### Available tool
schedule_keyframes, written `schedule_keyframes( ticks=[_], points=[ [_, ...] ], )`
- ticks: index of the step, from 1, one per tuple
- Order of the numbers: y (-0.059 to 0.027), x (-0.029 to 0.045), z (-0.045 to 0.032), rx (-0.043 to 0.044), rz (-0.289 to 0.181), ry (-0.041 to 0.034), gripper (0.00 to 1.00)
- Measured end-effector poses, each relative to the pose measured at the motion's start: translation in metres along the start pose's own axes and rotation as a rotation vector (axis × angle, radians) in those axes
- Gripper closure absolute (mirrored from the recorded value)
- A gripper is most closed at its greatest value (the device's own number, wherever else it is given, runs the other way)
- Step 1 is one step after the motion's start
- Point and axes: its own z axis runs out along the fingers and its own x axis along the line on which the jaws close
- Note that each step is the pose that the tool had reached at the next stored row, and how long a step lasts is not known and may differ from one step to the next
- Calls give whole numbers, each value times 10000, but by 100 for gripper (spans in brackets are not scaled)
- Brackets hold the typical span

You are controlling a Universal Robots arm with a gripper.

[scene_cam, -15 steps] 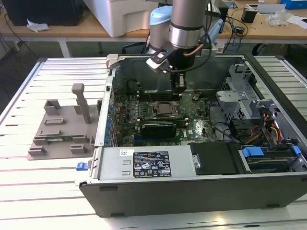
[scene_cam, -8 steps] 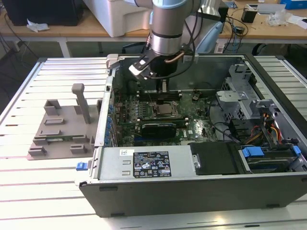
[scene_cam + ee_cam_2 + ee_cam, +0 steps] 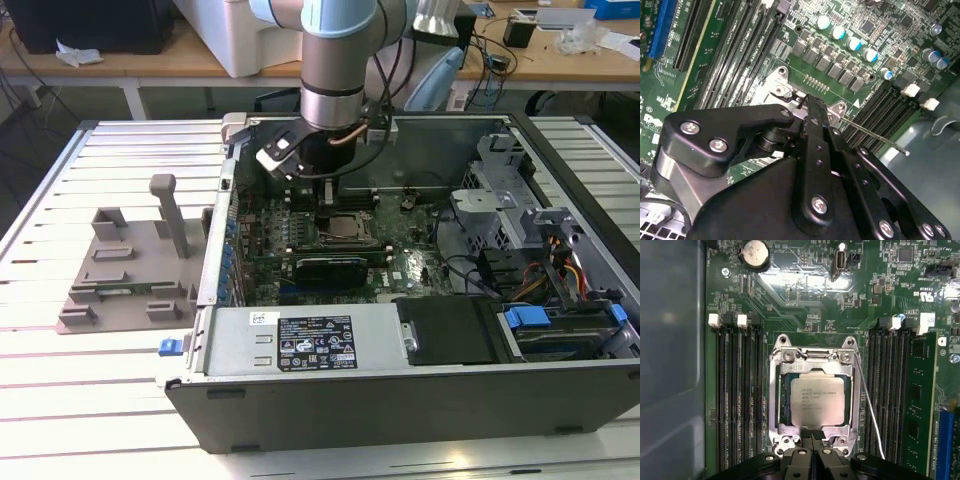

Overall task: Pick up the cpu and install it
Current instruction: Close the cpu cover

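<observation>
The gripper (image 3: pixel 812 434) is seen with its fingers pinched together on nothing, tips parked right at the edge of the socket frame (image 3: pixel 774 390). The cpu (image 3: pixel 817 399) is laid flat and square inside that frame, so it looks seated. The wire lever (image 3: pixel 867 400) is left angled out, so it's probably not latched yet.

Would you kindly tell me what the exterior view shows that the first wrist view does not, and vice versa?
Exterior view: the grey tray beside the computer case, and the arm reaching into it. First wrist view: a coin battery, memory slots either side of the socket frame, a thin wire lever. Both: the green motherboard, the cpu lying in that frame, the shut pincer near it.
</observation>
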Motion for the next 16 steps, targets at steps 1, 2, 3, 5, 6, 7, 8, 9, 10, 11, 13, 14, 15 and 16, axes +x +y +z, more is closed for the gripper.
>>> schedule_keyframes(
  ticks=[1, 2, 3, 5, 6, 7, 8, 9, 10, 11, 13, 14, 15, 16],
  points=[
    [0, 1, 7, 0, -1, 8, 89],
    [12, 1, 9, 1, -1, 14, 89],
    [31, 1, 8, 1, -2, 18, 89],
    [91, -1, 5, 4, -10, 43, 89],
    [124, -1, 3, -10, -29, 64, 89],
    [137, 0, -1, -10, -35, 84, 89],
    [152, 0, -7, -10, -39, 99, 89],
    [166, -2, -18, -9, -41, 101, 89],
    [176, -4, -38, -5, -41, 97, 89],
    [186, -5, -71, -5, -42, 98, 89],
    [220, -7, -103, 8, -43, 98, 89],
    [251, -9, -105, 32, -42, 102, 89],
    [321, -18, -108, 103, -46, 103, 89],
    [354, -31, -109, 140, -47, 104, 89]
  ],
)
